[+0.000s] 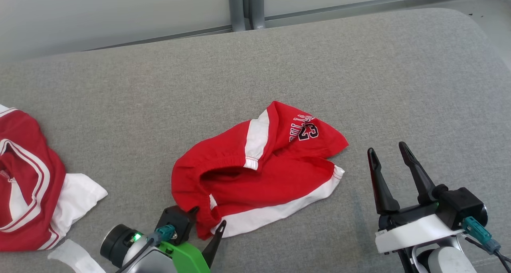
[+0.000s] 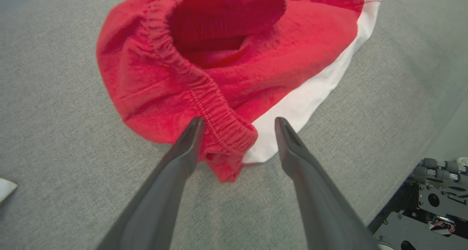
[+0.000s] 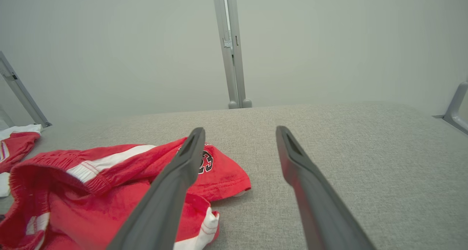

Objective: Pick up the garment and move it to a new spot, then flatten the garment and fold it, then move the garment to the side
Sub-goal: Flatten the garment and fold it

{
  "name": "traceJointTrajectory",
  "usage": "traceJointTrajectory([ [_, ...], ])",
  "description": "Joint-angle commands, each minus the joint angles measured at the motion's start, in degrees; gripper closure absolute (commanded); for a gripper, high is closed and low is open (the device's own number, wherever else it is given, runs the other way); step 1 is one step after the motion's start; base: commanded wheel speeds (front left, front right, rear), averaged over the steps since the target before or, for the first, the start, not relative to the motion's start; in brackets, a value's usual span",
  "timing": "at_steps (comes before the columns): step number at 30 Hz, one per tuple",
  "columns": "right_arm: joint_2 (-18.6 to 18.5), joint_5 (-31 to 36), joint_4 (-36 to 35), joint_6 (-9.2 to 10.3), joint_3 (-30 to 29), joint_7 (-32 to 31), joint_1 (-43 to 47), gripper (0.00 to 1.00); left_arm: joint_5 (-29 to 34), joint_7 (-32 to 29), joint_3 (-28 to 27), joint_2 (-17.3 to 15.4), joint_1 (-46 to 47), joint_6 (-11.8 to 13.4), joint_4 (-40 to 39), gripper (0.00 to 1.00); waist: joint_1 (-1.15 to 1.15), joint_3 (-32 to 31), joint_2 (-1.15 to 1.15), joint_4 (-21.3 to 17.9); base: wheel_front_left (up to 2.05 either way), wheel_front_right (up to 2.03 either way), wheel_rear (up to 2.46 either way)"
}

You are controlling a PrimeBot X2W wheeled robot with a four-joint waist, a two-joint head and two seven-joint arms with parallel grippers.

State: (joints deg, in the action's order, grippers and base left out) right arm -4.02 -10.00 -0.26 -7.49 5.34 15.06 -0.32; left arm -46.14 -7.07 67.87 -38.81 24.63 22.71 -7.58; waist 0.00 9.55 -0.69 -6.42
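garment: red shorts (image 1: 259,173) with white side panels, crumpled in the middle of the head view on the grey cushion (image 1: 359,65). the waist opening gapes toward the lower left, and black lettering with a 23 (image 1: 309,131) sits on the upper right flap.
left claw: and here it is, the left claw (image 1: 208,217) at the bottom of the head view, left of centre, fingers spread apart, nothing clamped.
waistband: in the left wrist view the elastic waistband (image 2: 215,103) runs down right between the two tips of the left claw (image 2: 239,119). whether either tip touches the cloth, cannot tell.
right claw: the right claw (image 1: 387,147) is at the lower right of the head view, fingers wide apart and empty, beside the garment's right edge but apart from it.
right wrist view: garment (image 3: 91,191) in the lower left, printed flap partly behind one finger of the right claw (image 3: 240,129).
second garment: a red and white second garment (image 1: 24,177) at the left edge, well apart.
white scrap: a white scrap (image 1: 74,257) in the bottom left corner.
backdrop: grey posts (image 1: 246,5) at the top centre.
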Motion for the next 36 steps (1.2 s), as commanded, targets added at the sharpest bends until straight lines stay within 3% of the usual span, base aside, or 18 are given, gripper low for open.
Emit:
traceJointTrajectory([
  [1, 0.1, -0.3, 0.1, -0.01, 0.1, 0.2, -0.4, 0.0, 0.0, -0.1, -0.1, 0.1, 0.0, -0.2, 0.5, 0.0, 0.0, 0.1, 0.69, 0.1, 0.0, 0.0, 0.0],
  [6, 0.3, -0.3, 0.3, -0.01, 0.4, 0.2, -0.7, 0.0, 2.5, -1.2, 1.8, 0.4, 1.6, -1.9, 4.0, 0.0, 0.0, 0.3, 0.69, -0.2, 0.0, 0.0, 0.0],
  [14, 0.3, -0.5, 0.3, -0.01, -0.1, 0.2, -0.1, 0.0, 4.3, -2.7, 1.9, 0.6, 2.3, 1.3, 0.9, 0.0, 0.0, 0.2, 0.69, -0.9, 0.0, 0.0, 0.0],
  [22, 0.4, -0.6, 0.4, -0.01, 0.3, 0.2, -1.0, 0.0, 3.1, -2.1, 1.2, 2.3, 2.4, 1.5, 5.8, 0.0, 0.0, 0.5, 0.69, -1.4, 0.0, 0.0, 0.0],
  [25, 0.4, -0.6, 0.4, -0.01, 0.3, 0.2, -1.1, 0.0, 1.3, 0.3, -0.6, 4.5, 1.8, 1.3, 10.4, 0.9, 0.0, 0.4, 0.69, -1.7, 0.0, 0.0, 0.0],
  [26, 0.3, -0.6, 0.5, -0.01, 0.3, 0.2, -1.1, 0.0, 0.8, 1.0, -1.0, 4.9, 1.5, 1.1, 11.6, 1.0, 0.0, 0.4, 0.69, -1.8, 0.0, 0.0, 0.0],
  [30, 0.2, -0.7, 0.4, -0.01, 0.2, 0.2, -0.5, 0.0, -2.1, 4.4, -3.6, 5.9, -0.3, 0.8, 14.0, 1.0, 0.0, 0.2, 0.69, -1.9, 0.0, 0.0, 0.0],
  [36, 0.4, -0.8, 0.2, -0.01, -0.7, 0.2, 0.6, 0.0, -15.0, 17.5, -17.8, 8.3, -9.8, 1.6, 10.6, 1.0, 0.0, -0.3, 0.69, -1.2, 0.0, 0.0, 0.0],
])
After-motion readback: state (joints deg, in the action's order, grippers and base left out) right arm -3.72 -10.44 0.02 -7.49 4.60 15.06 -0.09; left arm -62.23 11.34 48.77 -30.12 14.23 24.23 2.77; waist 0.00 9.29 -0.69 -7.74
